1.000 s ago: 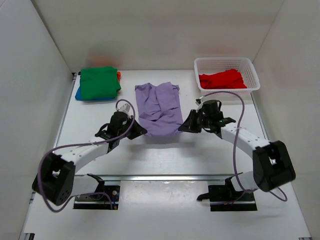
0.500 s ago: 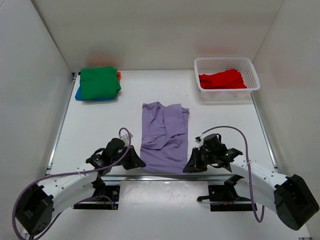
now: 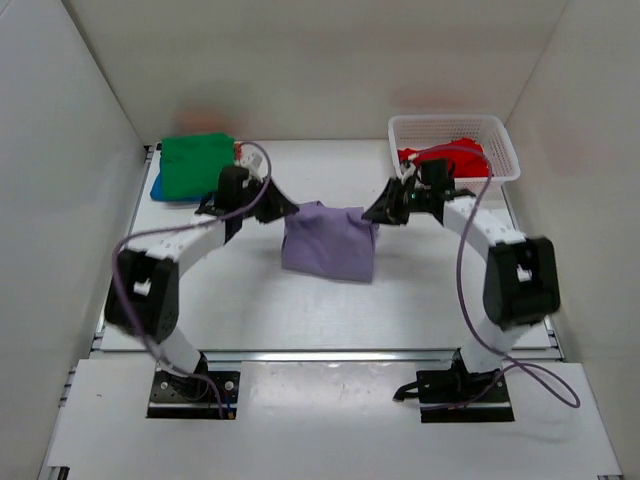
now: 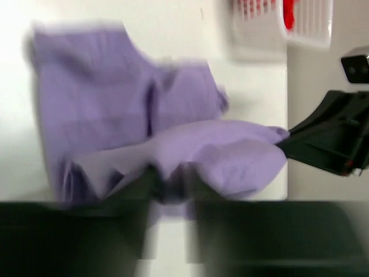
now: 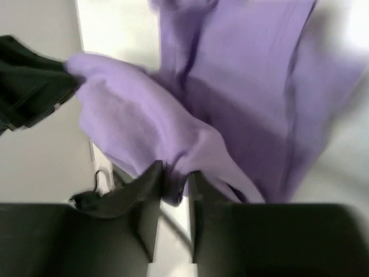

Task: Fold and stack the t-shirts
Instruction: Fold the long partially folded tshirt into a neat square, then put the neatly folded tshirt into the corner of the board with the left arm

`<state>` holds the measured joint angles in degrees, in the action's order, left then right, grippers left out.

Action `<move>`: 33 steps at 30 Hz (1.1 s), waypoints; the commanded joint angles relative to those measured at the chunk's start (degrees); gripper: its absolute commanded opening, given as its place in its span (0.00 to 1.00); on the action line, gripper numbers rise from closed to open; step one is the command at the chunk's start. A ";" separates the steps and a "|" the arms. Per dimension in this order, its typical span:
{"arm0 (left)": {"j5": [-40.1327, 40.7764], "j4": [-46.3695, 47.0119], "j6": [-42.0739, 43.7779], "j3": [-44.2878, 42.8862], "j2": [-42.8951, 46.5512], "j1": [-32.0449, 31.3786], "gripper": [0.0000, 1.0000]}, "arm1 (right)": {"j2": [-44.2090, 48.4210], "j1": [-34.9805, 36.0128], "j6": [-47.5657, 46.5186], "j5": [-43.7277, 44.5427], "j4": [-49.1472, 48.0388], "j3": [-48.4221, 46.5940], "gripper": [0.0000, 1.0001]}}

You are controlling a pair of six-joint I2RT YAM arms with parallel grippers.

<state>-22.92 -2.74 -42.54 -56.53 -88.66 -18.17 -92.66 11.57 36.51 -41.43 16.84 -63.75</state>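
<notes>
On the table (image 3: 250,300), lavender t-shirt (image 3: 328,250) folded double.

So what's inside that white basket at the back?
A crumpled red t-shirt fills the white basket. Whether anything lies beneath it cannot be seen: the red cloth covers the bottom, and the right arm hides the basket's near left corner.
</notes>
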 commanded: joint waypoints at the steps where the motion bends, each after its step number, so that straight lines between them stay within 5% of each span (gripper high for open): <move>1: -0.10 7.56 2.21 -8.92 -11.25 3.22 0.69 | -12.59 -2.95 -4.78 2.05 -1.11 -13.55 0.23; 2: -0.98 9.23 1.68 -12.77 -16.14 3.84 0.98 | -14.63 -3.39 -5.48 3.62 0.20 -15.42 0.30; 6: -6.96 11.78 1.24 -20.37 -24.62 5.95 0.99 | -20.19 -3.93 -7.50 7.32 2.40 -23.35 0.37; 14: -8.81 18.30 7.30 -4.31 -14.27 7.88 0.98 | -12.03 -3.66 -8.65 10.31 2.05 -17.04 0.36; 21: 3.38 4.08 20.38 -2.09 -9.60 4.39 0.99 | -2.89 -3.31 -9.18 9.53 1.70 -5.88 0.36; 27: 13.66 -10.41 27.60 -14.20 -19.16 -1.50 0.99 | 4.94 -3.75 -7.42 8.91 0.39 0.46 0.33; 33: 16.60 -14.93 28.84 -15.71 -22.96 -3.97 0.94 | 8.02 -5.60 -6.72 7.59 0.12 3.10 0.31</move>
<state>-9.17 -12.29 -15.77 -71.59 -112.22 -21.89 -87.00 6.96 29.32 -32.82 19.18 -61.10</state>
